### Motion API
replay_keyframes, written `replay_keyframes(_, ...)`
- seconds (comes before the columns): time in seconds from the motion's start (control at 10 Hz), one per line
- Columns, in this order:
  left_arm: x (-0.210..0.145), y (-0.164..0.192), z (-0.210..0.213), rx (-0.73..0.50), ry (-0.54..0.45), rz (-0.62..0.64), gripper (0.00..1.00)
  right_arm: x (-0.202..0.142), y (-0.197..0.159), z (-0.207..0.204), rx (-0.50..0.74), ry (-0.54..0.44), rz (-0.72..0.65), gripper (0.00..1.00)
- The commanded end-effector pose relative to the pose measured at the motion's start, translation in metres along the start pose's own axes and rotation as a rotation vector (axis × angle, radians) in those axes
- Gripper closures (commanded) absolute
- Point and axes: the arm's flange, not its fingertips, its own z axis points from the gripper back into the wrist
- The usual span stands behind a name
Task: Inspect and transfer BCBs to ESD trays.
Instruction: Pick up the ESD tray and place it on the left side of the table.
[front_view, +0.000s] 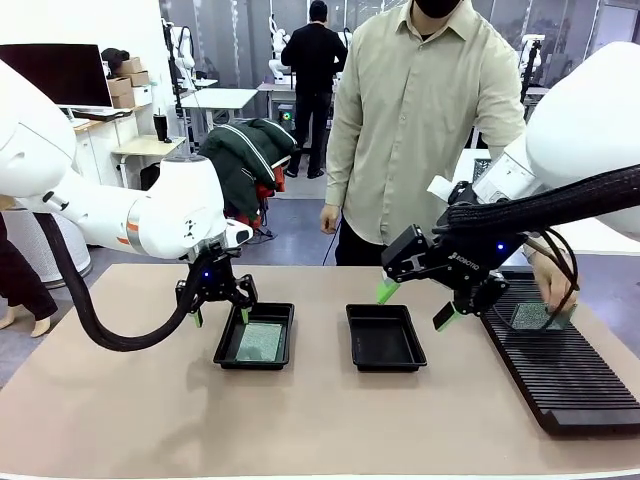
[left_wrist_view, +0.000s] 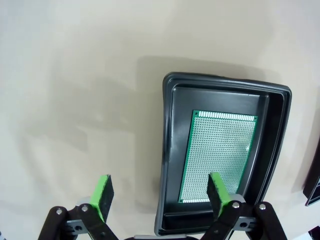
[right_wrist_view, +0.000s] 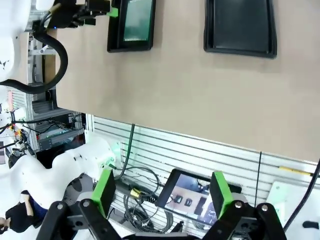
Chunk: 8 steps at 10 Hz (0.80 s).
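A green BCB (front_view: 262, 342) (left_wrist_view: 218, 155) lies flat in the left ESD tray (front_view: 229, 356) (left_wrist_view: 170, 165). My left gripper (front_view: 220, 315) (left_wrist_view: 159, 194) hangs open just above that tray's left rim, holding nothing. The second ESD tray (front_view: 384, 337) (right_wrist_view: 240, 25) sits empty at the table's middle. My right gripper (front_view: 415, 303) (right_wrist_view: 162, 189) hovers open and tilted above its right side, holding nothing. At the right, the person's hand (front_view: 550, 288) holds another BCB (front_view: 534, 316) over the black slotted rack (front_view: 560, 370).
The long black ribbed rack runs along the table's right side. The person stands at the far edge behind the trays. Bare tan tabletop (front_view: 150, 410) spreads in front of and left of the trays.
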Motion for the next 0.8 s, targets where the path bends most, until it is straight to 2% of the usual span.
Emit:
replay_keyframes(0.0, -0.0007, 0.0046, -0.0051, -0.033, 0.001, -0.012, 0.0, 0.008, -0.0023, -0.0044, 0.004, -0.009, 0.013, 0.0)
replay_keyframes(0.3, 0.0018, 0.0048, -0.0102, -0.012, 0.002, -0.031, 0.0, 0.008, -0.0023, -0.0044, 0.004, -0.009, 0.013, 0.0)
replay_keyframes(0.7, 0.0008, 0.0021, -0.0135, -0.004, 0.001, -0.023, 0.15, 0.008, -0.0023, -0.0044, 0.004, -0.009, 0.013, 0.0)
